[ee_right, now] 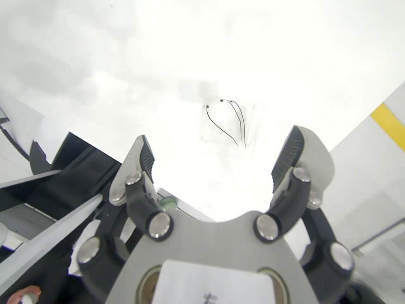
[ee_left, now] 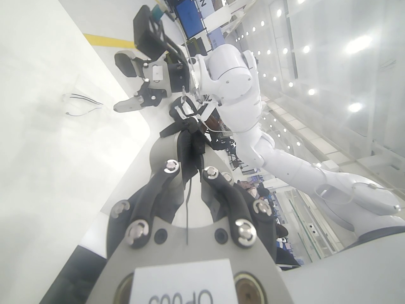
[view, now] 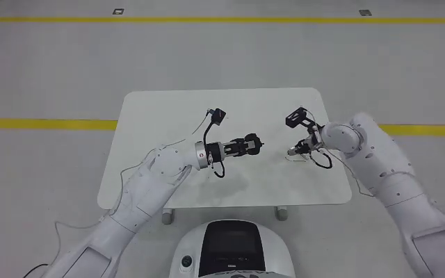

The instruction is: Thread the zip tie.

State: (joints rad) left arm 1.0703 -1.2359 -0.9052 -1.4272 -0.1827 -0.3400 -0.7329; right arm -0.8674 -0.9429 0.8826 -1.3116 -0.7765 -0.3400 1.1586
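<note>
Gripping one thin black plastic zip tie (ee_left: 188,210), the left fingers (ee_left: 186,150) are closed above the rounded white counter's (view: 174,139) middle; the right fingers (ee_right: 292,153) stand open over loose black zip ties (ee_right: 227,121) near its right edge.

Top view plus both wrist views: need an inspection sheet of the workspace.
Surface: white table, rounded corners.
Job's things: loose zip ties, black, lying on the table; held zip tie, a thin black strand, in the left gripper.
Clutter: possibly a clear sheet under the loose zip ties; hard to tell.
Grippers: left gripper fingers shut on the held zip tie; right gripper fingers open, over the loose zip ties.
Cables: black wrist cables loop at both arms.
Surroundings: grey floor with yellow lines.
</note>
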